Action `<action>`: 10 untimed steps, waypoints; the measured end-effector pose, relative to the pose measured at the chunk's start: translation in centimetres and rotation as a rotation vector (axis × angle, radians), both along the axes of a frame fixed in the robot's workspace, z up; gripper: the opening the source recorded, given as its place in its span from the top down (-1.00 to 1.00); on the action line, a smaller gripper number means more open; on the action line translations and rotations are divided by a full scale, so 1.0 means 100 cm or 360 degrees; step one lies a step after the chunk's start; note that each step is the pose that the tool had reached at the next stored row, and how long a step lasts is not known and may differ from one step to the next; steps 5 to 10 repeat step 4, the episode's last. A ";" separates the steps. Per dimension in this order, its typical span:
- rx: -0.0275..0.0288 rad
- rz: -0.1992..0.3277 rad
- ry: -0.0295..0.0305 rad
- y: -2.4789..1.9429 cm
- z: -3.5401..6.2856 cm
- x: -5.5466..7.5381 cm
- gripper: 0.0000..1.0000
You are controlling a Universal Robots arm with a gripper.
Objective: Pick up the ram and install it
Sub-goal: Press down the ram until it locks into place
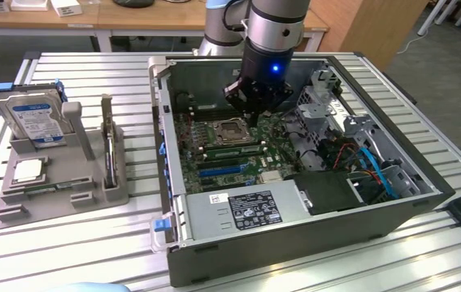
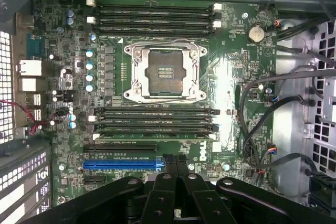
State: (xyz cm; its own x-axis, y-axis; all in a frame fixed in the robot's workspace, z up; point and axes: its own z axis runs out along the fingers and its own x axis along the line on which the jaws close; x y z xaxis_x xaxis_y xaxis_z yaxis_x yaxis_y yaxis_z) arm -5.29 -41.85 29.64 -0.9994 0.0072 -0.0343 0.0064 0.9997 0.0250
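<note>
Black fingers [image 2: 169, 169] of the gripper [image 1: 251, 121] sit drawn together at their tips, and I can make out nothing green between them. The gripper hangs inside the open dark-grey computer case [image 1: 295, 234], low over the green motherboard [image 2: 231, 85] and just beside the silver square CPU socket [image 2: 164, 72]. The ram, a slim green circuit-board stick [image 1: 52, 184], appears to lie low in the grey plastic parts holder [image 1: 67, 207] on the slatted metal worktop [image 1: 76, 255], at the exterior view's left and well apart from the gripper. Whether a second stick lies with it is hard to tell. Long black memory slots [image 2: 155, 120] run on both sides of the socket, some ending in white latches. As I judge it, work at the slots goes well only if the approach is straight down and parallel to a slot, with the pressure spread evenly along it and the end latches free. Bundled black cables [image 2: 273, 103] curve close to one end of the slots and could snag a wide approach. The case wall and the socket's raised frame leave little room either way. A silver hard drive with a blue label [image 1: 31, 118] stands upright in the holder.
</note>
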 end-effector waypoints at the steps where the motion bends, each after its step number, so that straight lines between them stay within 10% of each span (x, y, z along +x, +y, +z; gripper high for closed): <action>1: 0.00001 0.0000 0.00010 0.0000 0.0000 0.000 0.80; 10: 0.00000 0.0000 0.00024 0.0000 0.0000 0.000 0.80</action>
